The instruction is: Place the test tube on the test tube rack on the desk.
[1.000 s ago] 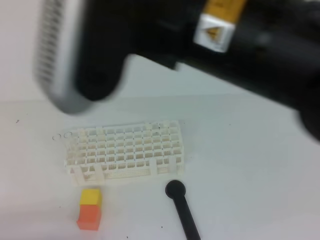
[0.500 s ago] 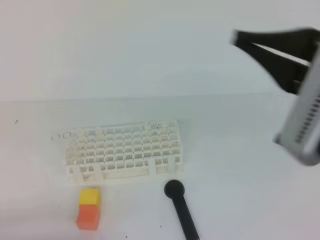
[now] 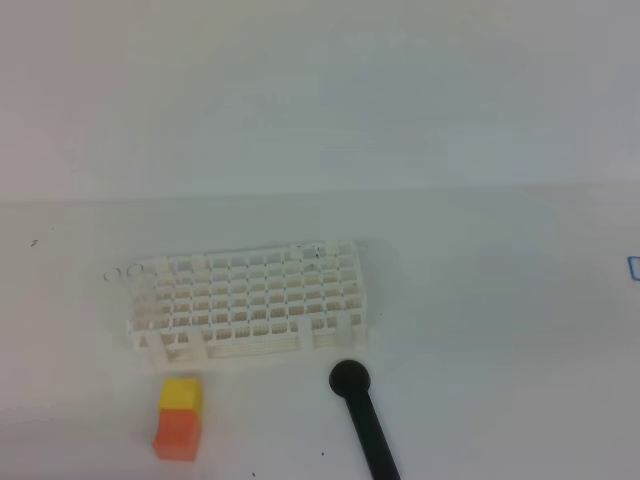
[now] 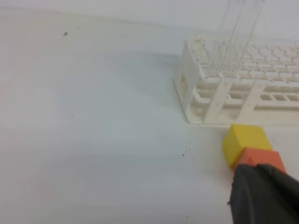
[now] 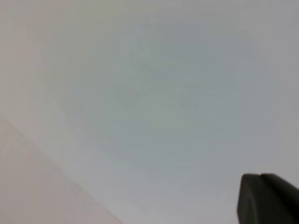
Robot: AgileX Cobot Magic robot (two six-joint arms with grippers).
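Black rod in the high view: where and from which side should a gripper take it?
The black rod lies flat on the desk, apart from the test tube rack. Probably best to grip the straight shaft just below the round knob, coming from above with the jaws across its width: the shaft is slim and even, while the knob is rounded and likelier to slip.

Bright, even light, faint shadows, soft blur — washed-out whites

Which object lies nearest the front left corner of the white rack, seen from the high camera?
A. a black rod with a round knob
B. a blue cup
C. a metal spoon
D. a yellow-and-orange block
D: the yellow-and-orange block sits just in front of the test tube rack at its left end.
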